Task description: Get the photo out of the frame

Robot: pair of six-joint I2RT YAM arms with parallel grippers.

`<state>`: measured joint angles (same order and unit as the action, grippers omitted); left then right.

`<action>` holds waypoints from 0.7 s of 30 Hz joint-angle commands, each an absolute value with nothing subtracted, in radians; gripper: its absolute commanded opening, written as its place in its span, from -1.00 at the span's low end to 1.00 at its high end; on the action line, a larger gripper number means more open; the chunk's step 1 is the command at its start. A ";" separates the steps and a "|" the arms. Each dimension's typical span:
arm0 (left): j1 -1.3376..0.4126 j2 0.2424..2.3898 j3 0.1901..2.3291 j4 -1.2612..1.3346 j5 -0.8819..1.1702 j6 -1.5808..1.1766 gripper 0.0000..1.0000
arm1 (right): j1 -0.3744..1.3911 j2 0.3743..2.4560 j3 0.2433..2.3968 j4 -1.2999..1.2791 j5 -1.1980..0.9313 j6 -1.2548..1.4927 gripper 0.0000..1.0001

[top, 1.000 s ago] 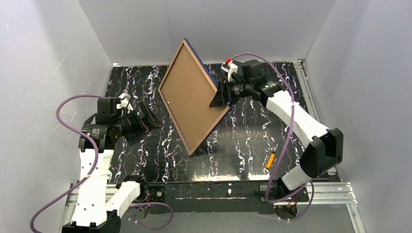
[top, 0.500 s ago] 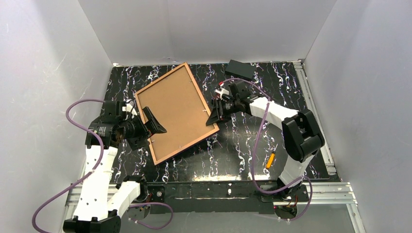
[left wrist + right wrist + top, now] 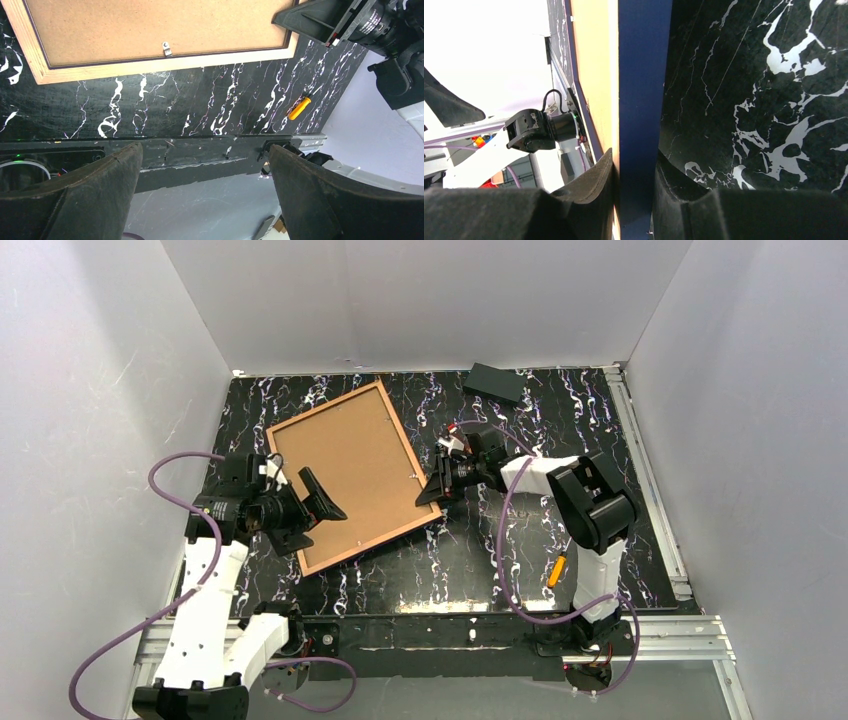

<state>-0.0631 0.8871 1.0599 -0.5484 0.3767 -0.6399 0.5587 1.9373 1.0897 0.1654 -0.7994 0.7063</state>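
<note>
right hand (image 3: pixel 437 490) of mine clamps the frame (image 3: pixel 644 100) by its blue edge at centre, photo (image 3: pixel 345 475) inside, board-side up; left hand (image 3: pixel 312 518) gapes wide at lower left, holding nothing.

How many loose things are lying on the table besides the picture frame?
2. A black block at the back, right of centre; a small orange stick near the front, by the right arm. The frame may hide others.

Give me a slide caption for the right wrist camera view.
The right gripper pinches the frame by its navy-blue edge, black marbled table behind.
</note>
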 commanded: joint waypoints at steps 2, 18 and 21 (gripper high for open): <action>-0.069 0.884 1.010 -0.591 0.415 -0.653 0.96 | 0.563 1.953 1.075 0.314 -0.746 0.701 -0.90; -0.226 1.113 1.103 -0.433 0.415 -0.705 0.96 | 0.664 1.877 0.919 0.283 -0.607 0.711 -0.85; -0.239 1.190 1.191 -0.427 0.420 -0.691 0.96 | 0.669 1.855 0.903 0.222 -0.556 0.701 -0.44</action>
